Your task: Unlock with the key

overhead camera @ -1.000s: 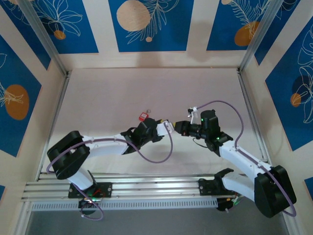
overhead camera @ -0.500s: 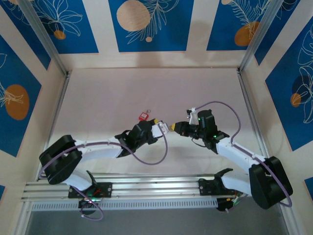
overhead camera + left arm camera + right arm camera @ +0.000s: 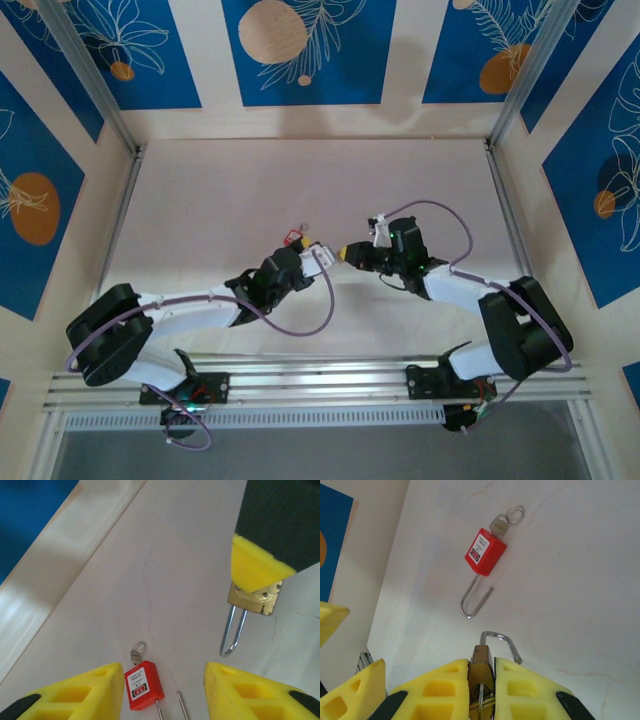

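My right gripper point(image 3: 481, 669) is shut on a small brass padlock point(image 3: 481, 656), held well above the table. Its steel shackle point(image 3: 506, 641) is swung open, one end free. A thin silvery key point(image 3: 480, 696) stands edge-on in the padlock's near end, between the fingers. My left gripper point(image 3: 162, 686) is open and holds nothing. It hovers well above the table, close beside the brass padlock point(image 3: 254, 596) and its hanging shackle point(image 3: 233, 632). From above, the left gripper point(image 3: 322, 256) and right gripper point(image 3: 347, 252) nearly meet at mid-table.
A red padlock point(image 3: 143, 685) lies flat on the table between my left fingers, its shackle open and a ringed key point(image 3: 136, 653) in its far end. It also shows as the red padlock point(image 3: 485, 551) beyond the brass one. Walls ring the pale table point(image 3: 220, 200).
My left gripper has opened and pulled back to the left, apart from the brass padlock. The right gripper has carried the padlock leftward and a little farther out.
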Motion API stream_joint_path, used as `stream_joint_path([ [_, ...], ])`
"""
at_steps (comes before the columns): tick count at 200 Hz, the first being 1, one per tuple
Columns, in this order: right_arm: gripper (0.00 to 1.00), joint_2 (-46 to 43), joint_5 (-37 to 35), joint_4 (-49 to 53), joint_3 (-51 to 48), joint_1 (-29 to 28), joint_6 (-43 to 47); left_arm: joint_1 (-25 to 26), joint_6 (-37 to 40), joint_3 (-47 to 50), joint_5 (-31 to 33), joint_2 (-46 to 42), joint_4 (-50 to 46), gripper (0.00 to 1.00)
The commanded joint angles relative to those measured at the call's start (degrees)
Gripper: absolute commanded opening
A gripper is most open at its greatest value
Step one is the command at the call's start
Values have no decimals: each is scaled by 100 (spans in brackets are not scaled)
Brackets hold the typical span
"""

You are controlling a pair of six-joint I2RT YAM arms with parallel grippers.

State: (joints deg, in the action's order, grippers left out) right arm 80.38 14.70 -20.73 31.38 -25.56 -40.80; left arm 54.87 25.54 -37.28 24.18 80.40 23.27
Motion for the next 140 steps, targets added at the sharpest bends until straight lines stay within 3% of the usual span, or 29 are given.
stream_joint_path([
  [1, 8, 286, -182, -417, 237, -95, 235, -67, -58, 97, 218, -110, 362, 45],
  [48, 8, 587, -518, -557, 190, -261, 375, -65, -23, 167, 318, -90, 616, 44],
  [140, 7, 984, -486, -1010, 5, -520, 336, -65, 66, 274, 306, -97, 830, 41],
])
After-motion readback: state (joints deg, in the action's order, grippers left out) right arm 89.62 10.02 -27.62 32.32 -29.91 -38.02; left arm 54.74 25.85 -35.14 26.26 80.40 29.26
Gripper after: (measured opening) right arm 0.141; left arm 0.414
